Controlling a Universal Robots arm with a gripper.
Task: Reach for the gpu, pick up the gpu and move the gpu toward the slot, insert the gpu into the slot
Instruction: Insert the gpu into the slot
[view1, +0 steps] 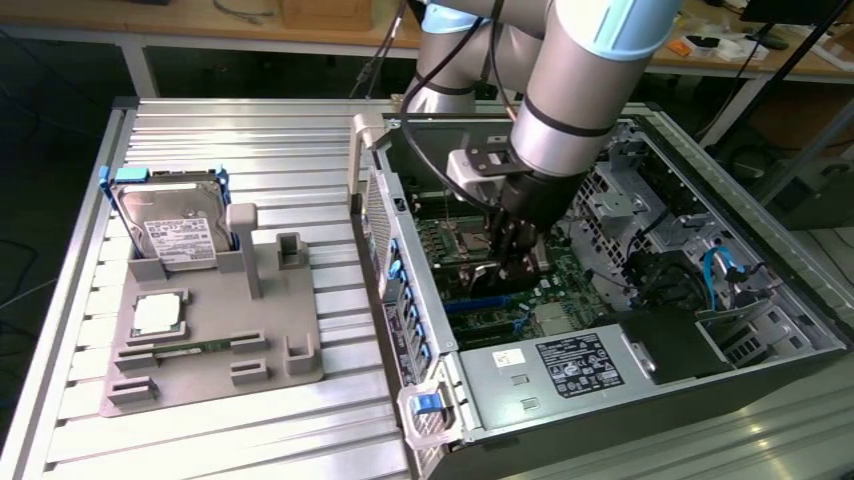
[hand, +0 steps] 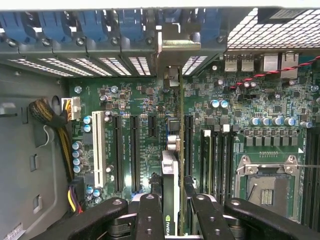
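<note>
- One processor socket (hand: 267, 187), square and silvery, on the green motherboard (hand: 280, 107).
- One gpu (hand: 170, 175), seen edge-on, near the processor socket.
- One gripper (hand: 170, 212) with two dark fingers (hand: 150, 215), clamped on the gpu.
- Four black memory-stick slots (hand: 215, 155), between the gpu and the processor socket.
- One white slot (hand: 98, 150), well apart from the processor socket, beyond the gpu.
- Two long dark slots (hand: 126, 152), on the processor socket's side of the white slot.
- One hard drive (view1: 174, 235), outside the computer case (view1: 747, 330) that holds the processor socket.
</note>
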